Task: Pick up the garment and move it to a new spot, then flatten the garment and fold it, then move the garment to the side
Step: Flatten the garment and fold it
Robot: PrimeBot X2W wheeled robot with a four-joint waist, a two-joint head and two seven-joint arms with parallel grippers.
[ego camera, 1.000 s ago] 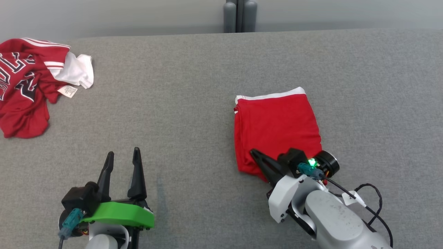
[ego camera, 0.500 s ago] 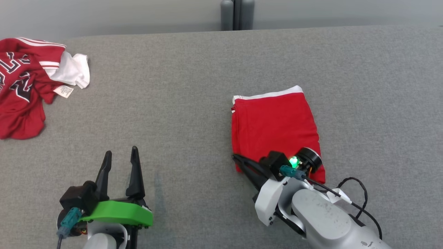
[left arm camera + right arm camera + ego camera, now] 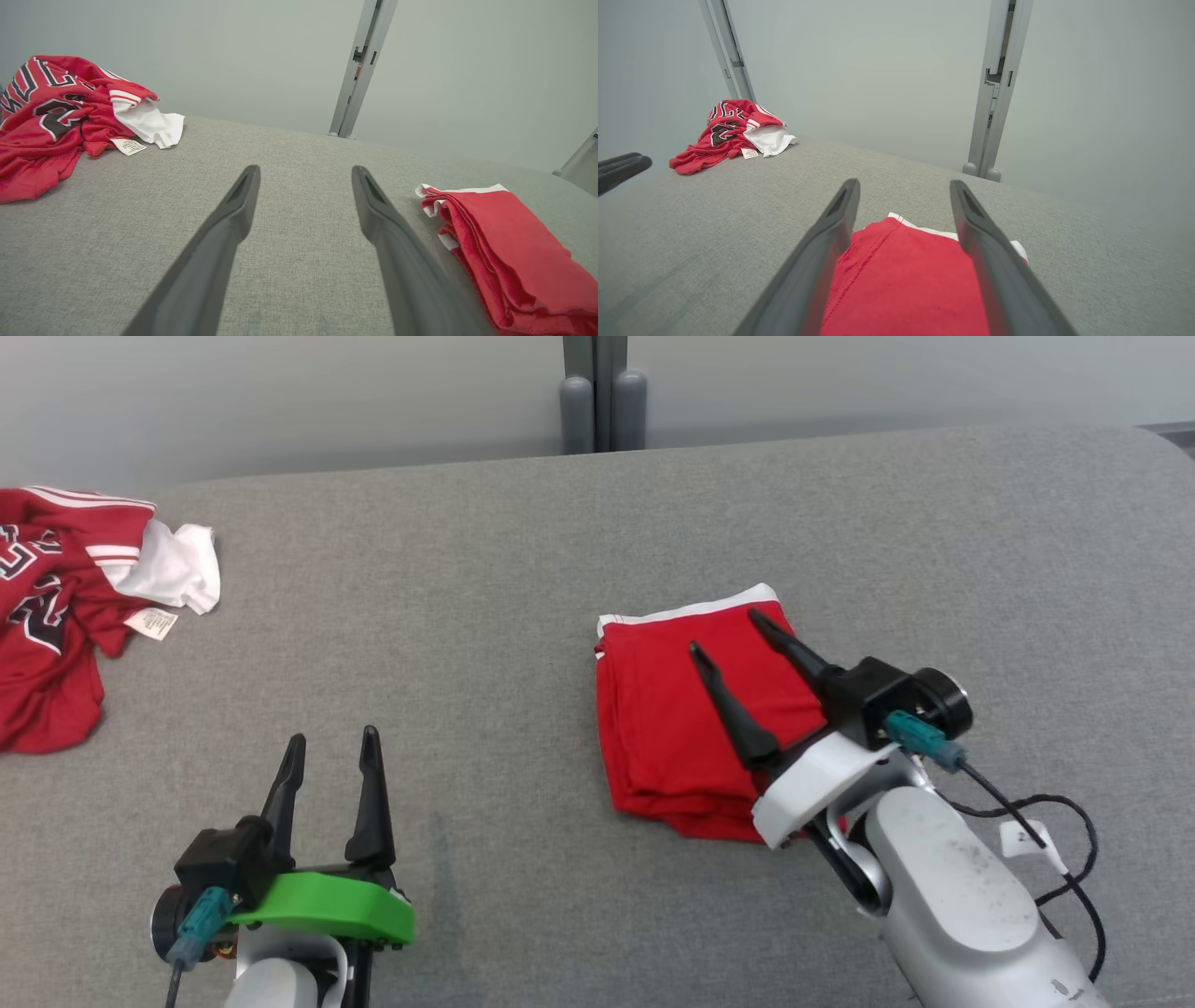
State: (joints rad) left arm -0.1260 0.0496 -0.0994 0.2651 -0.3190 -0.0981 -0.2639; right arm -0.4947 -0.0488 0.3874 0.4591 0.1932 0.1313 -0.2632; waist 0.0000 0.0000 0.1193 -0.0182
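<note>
Grey table (image 3: 467,616) bears one garment (image 3: 663,719), one jersey (image 3: 47,653).

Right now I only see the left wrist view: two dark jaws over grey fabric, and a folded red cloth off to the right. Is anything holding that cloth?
Observer: No. The right gripper hangs over the folded red garment, jaws open, gripping nothing.
Operator: And the arm I'm looking along, is it all dark like those jaws?
Observer: Not quite. The left gripper has a bright green cover at its base, behind the dark fingers.
</note>
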